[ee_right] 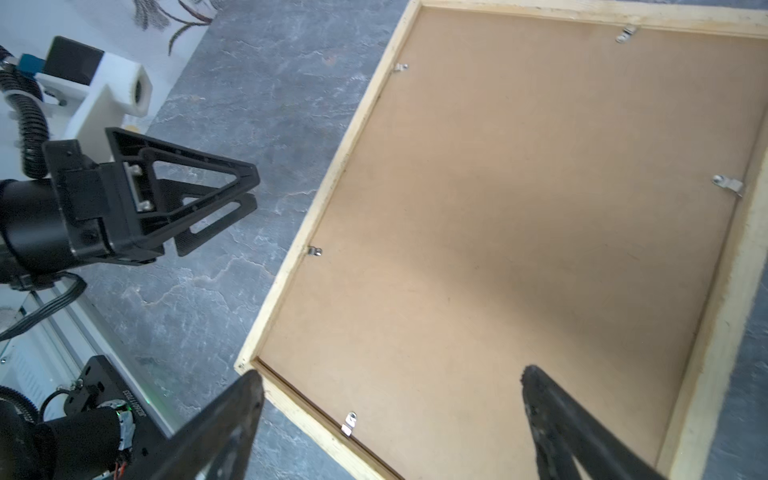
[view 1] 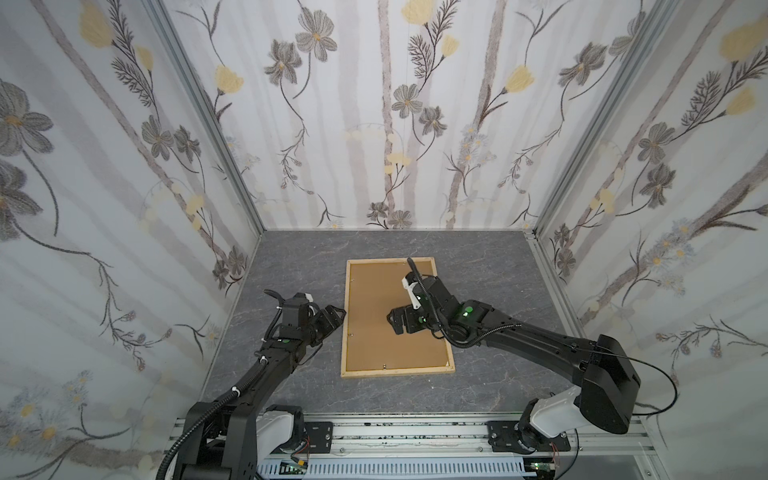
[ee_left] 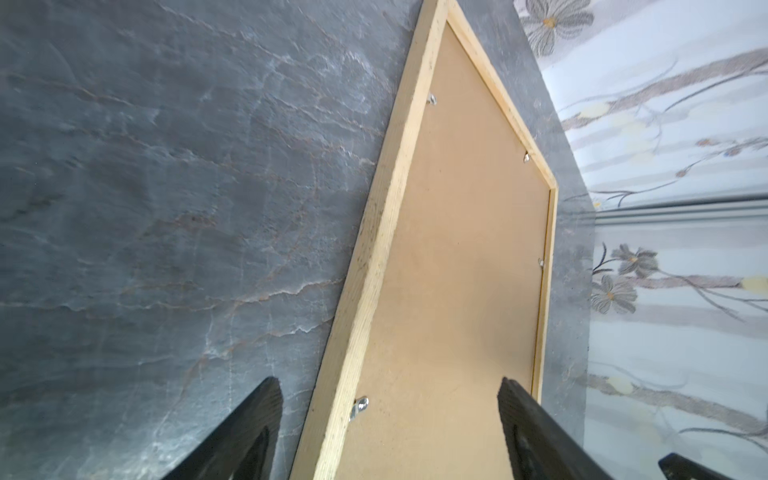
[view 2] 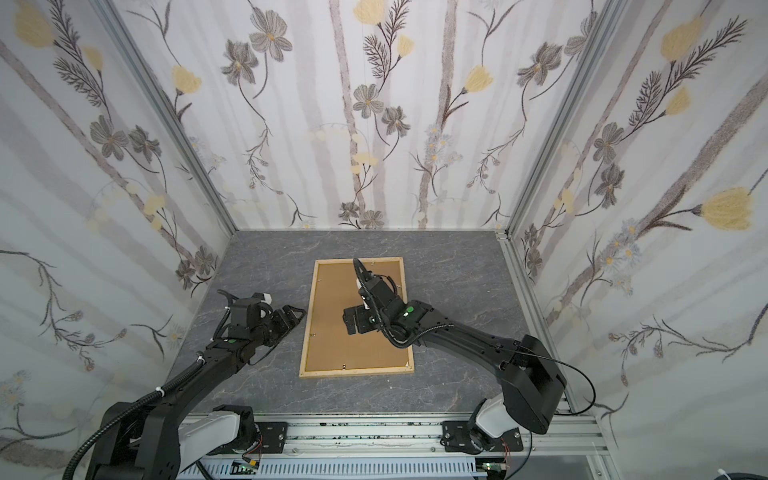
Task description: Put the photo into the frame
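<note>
From my seat the frame [view 1: 395,371] is my reference: it lies flat and face down on the grey table [view 1: 291,257], long sides running away from the robot's base, and the brown backing panel [view 1: 374,332] sits inside its wooden rails. I read it as laid that way so the back is open to the arms, since the small metal clips [ee_right: 727,186] along the inner edges are what lock the panel in. The clips I can make out appear to reach over the panel's edge, though I cannot tell that for all of them. The photo shows in none of my views. It may be under the panel, but I cannot tell, so I will not call the job done. The left gripper [view 1: 338,316] hovers just beside the frame's left rail, roughly at mid-length, with its jaws spread wide and nothing between them. Its forearm reaches in low from the base, the wrist turned toward the frame. The right gripper [view 1: 395,322] hangs over the middle of the panel, inside the rails, its jaws also apart and empty. That arm comes across the frame's right rail with the elbow bent and the wrist pitched down at the board. I judge both arms are free of the frame.
</note>
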